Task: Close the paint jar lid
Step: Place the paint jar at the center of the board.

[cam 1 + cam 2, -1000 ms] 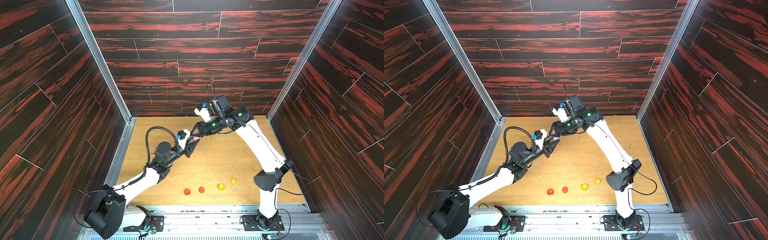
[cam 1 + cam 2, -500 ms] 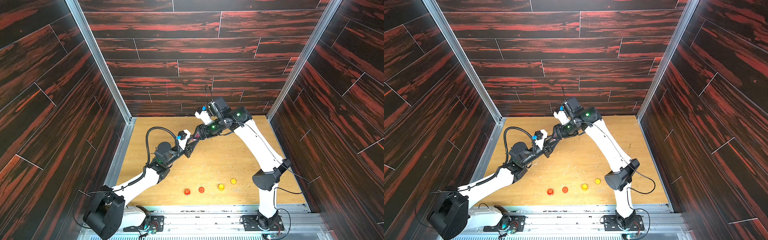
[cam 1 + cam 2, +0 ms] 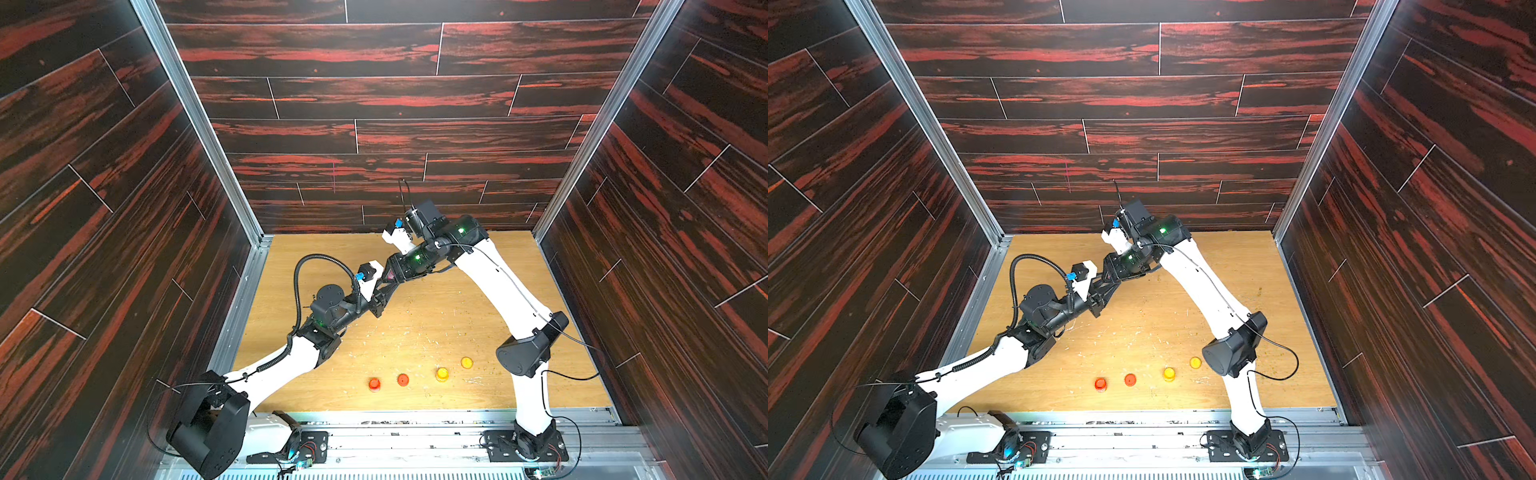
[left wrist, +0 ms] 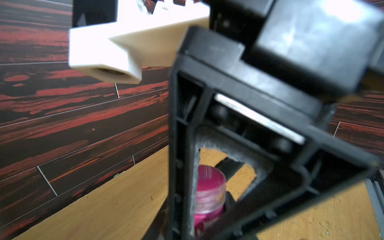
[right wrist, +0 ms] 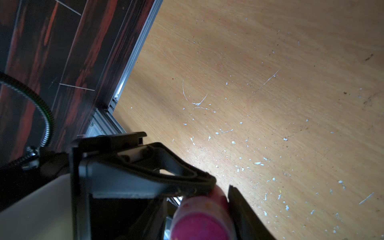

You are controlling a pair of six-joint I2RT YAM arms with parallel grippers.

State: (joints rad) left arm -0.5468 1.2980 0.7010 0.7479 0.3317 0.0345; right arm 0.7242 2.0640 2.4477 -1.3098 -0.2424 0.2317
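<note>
A small pink paint jar (image 4: 207, 216) is held above the wooden table (image 3: 457, 299), left of its middle. My left gripper (image 4: 207, 226) is shut on the jar's body. The jar's clear lid (image 4: 211, 182), pink underneath, sits on top of the jar. My right gripper (image 5: 203, 207) reaches down from the right, and one dark finger (image 5: 243, 207) presses the side of the lid (image 5: 201, 224). In both top views the left gripper (image 3: 379, 301) and right gripper (image 3: 388, 286) meet tip to tip and hide the jar.
Near the table's front edge stand two red pots (image 3: 374, 384) (image 3: 402, 379) and two yellow ones (image 3: 441, 374) (image 3: 466, 363). Dark wood-pattern walls (image 3: 124, 208) close in three sides. The left arm's black cable (image 3: 316, 259) loops above its wrist.
My right gripper has come down onto the left gripper's tip, and its jaws have narrowed around the lid. The left arm has held still.
</note>
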